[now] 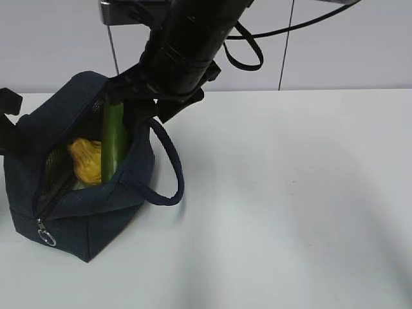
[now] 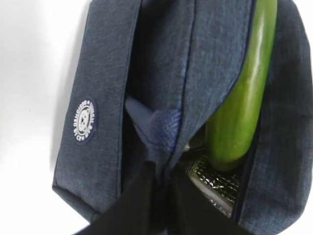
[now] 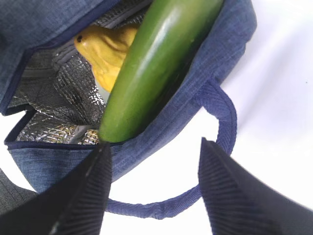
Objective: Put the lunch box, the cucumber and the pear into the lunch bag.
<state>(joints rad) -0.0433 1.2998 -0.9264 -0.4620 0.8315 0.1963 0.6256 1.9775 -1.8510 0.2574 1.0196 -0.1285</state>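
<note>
The navy lunch bag (image 1: pixel 96 206) stands open on the left of the white table. Inside it the yellow pear (image 1: pixel 87 161) lies against the silvery lining (image 3: pixel 54 93). The dark green cucumber (image 3: pixel 156 73) leans slanted in the opening, its upper end sticking out past the rim. My right gripper (image 3: pixel 155 144) hangs just above that end, open, with nothing between its fingers (image 3: pixel 230 191). My left gripper (image 2: pixel 164 169) is shut on the bag's fabric edge beside the cucumber (image 2: pixel 244 98). I cannot make out the lunch box; only a pale sliver shows under the pear.
The right arm (image 1: pixel 187 45) reaches across from the top middle over the bag. One strap handle (image 1: pixel 170 167) loops out to the bag's right, below my open right jaws. A silver ring pull (image 1: pixel 46 237) hangs at the bag's front corner. Bare white table (image 1: pixel 290 193) spreads right.
</note>
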